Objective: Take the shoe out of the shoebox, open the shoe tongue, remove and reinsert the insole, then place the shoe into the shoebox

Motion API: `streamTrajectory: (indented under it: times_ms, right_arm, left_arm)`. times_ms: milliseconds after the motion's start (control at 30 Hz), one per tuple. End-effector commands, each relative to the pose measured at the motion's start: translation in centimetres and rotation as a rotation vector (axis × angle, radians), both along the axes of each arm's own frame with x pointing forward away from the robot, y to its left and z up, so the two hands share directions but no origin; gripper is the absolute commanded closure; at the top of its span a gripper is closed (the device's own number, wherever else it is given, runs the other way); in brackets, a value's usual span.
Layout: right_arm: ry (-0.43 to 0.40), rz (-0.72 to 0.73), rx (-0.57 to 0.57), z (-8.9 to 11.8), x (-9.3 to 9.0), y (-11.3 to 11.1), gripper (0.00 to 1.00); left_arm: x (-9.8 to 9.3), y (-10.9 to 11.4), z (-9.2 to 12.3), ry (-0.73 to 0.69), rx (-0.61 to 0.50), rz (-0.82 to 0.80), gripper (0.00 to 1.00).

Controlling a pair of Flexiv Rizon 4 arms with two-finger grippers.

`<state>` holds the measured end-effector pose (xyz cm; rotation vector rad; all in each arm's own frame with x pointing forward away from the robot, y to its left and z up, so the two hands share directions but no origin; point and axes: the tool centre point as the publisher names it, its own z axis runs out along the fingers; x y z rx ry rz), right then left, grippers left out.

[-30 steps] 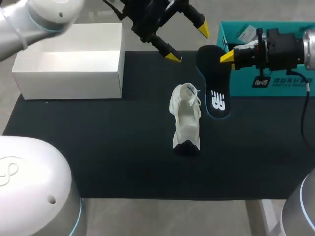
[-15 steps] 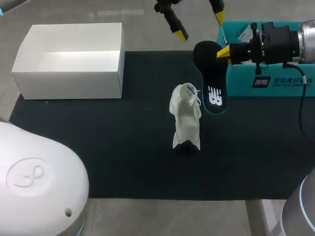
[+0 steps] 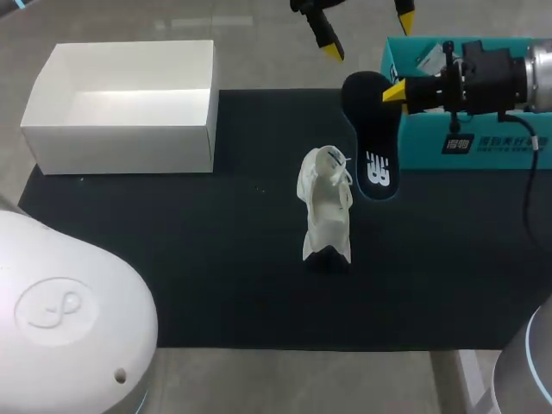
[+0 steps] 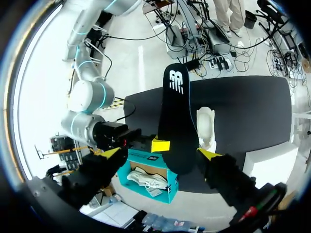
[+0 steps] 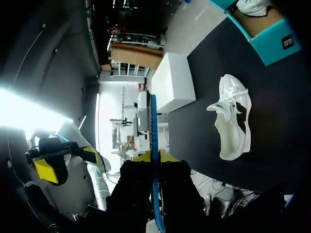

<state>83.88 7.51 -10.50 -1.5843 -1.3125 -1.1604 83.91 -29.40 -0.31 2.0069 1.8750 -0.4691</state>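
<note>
A white shoe [image 3: 326, 207] lies on the black mat [image 3: 172, 259], its opening toward the near side. My right gripper [image 3: 395, 90] is shut on the toe end of the black insole [image 3: 371, 138], held above the mat between the shoe and the teal shoebox [image 3: 466, 138]. In the right wrist view the insole [image 5: 153, 136] shows edge-on between the fingers, with the shoe [image 5: 233, 119] beyond. My left gripper [image 3: 366, 34] hangs open above the table's far edge, apart from everything. Its wrist view looks down on the insole [image 4: 176, 111], the shoe [image 4: 206, 127] and the shoebox [image 4: 148, 177].
A white box [image 3: 121, 103] stands at the mat's far left corner. A second white shoe [image 4: 146, 178] lies inside the teal shoebox. The mat's near half is bare.
My left gripper has moved away toward the far side and to the right, still open. The right gripper has shifted the insole slightly farther back.
</note>
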Motion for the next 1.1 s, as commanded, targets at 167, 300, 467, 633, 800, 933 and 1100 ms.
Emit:
streamTrajectory:
  times_ms: [167,300,467,633,800,933,1100]
  right_arm:
    - [0.006,-0.033,-0.011,-0.5,-0.1,0.0,1.00]
    - [0.003,-0.038,-0.004,-0.5,-0.1,0.1,1.00]
    - [0.002,-0.034,0.010,-0.4,-0.1,0.4,1.00]
    - [0.002,-0.039,0.036,-0.5,-0.1,0.6,1.00]
    - [0.001,-0.046,0.043,-0.4,-0.2,0.5,1.00]
    - [0.000,-0.050,0.045,-0.4,-0.2,0.4,1.00]
    - [-0.001,-0.047,0.046,-0.4,-0.2,0.4,1.00]
  left_arm:
    - [0.1,1.0,-1.1,-0.326,0.266,0.072,0.00]
    - [0.1,1.1,-1.3,-0.291,0.257,0.052,0.00]
    - [0.3,0.2,-2.1,-0.248,0.305,0.019,0.00]
    - [-0.1,-0.9,-1.9,-0.163,0.265,0.024,0.00]
    - [-0.2,-0.9,-1.9,-0.159,0.261,0.025,0.00]
    - [-0.2,-0.7,-1.8,-0.160,0.261,0.019,0.00]
    - [-0.2,-0.4,-1.7,-0.152,0.260,0.017,0.00]
